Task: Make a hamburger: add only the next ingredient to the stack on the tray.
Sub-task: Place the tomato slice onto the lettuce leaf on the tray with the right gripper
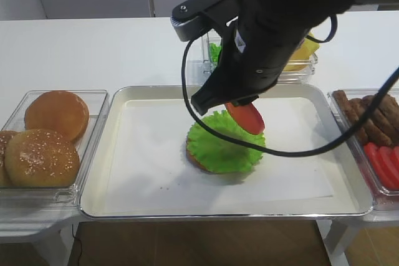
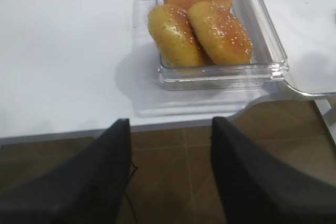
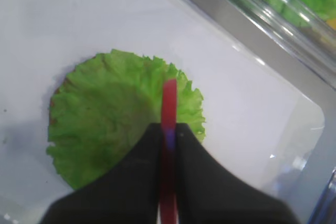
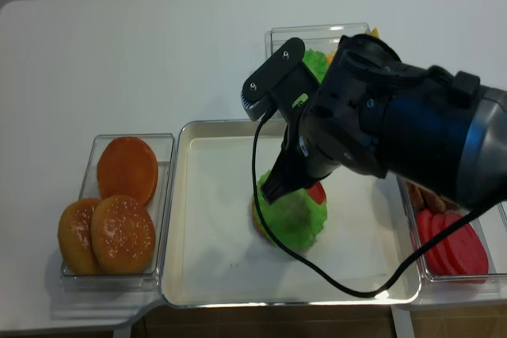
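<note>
The stack (image 1: 221, 147) is a bun base under a frilly green lettuce leaf (image 3: 115, 119), lying in the middle of the metal tray (image 1: 118, 110) on its white liner. My right gripper (image 3: 169, 129) is shut on a red tomato slice (image 1: 246, 117), held on edge just above the leaf's right side (image 4: 315, 193). In the right wrist view the slice (image 3: 169, 108) shows as a thin red strip between the black fingers. My left gripper (image 2: 170, 129) stands open with nothing between its fingers, off the table's front edge and over the floor.
A clear box of buns (image 1: 50, 138) sits left of the tray. Another clear box at the right holds brown patties (image 1: 374, 116) and tomato slices (image 1: 385, 163). Behind the tray stand boxes with lettuce (image 4: 317, 61) and yellow cheese (image 1: 302, 51).
</note>
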`<state>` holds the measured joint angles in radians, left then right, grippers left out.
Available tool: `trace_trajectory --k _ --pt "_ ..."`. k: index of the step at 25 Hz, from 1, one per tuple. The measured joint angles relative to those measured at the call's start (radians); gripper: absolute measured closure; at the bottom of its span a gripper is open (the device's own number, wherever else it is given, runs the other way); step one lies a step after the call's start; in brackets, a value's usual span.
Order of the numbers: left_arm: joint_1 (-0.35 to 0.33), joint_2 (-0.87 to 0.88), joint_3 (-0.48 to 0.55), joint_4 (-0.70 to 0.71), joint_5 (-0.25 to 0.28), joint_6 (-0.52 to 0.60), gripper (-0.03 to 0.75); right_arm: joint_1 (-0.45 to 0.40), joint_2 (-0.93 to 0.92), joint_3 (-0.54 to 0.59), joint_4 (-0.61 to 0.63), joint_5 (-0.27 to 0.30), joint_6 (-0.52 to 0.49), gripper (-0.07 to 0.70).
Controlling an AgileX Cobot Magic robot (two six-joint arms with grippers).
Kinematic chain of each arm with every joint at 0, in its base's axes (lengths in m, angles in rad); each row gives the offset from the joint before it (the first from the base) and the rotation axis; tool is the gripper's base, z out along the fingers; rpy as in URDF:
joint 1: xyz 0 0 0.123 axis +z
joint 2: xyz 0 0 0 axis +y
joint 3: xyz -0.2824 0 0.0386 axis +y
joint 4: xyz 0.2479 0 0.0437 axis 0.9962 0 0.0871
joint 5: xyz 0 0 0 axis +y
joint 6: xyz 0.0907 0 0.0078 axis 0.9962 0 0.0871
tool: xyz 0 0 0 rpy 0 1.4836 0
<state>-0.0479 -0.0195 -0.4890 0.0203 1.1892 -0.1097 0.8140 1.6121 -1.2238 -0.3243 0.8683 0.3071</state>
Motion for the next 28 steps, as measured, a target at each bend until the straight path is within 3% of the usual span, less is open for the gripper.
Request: trace_trajectory --k 28 --pt "0.000 0.000 0.000 0.000 0.000 0.000 0.346 0.000 0.053 0.000 -0.028 -0.026 0.014 0.575"
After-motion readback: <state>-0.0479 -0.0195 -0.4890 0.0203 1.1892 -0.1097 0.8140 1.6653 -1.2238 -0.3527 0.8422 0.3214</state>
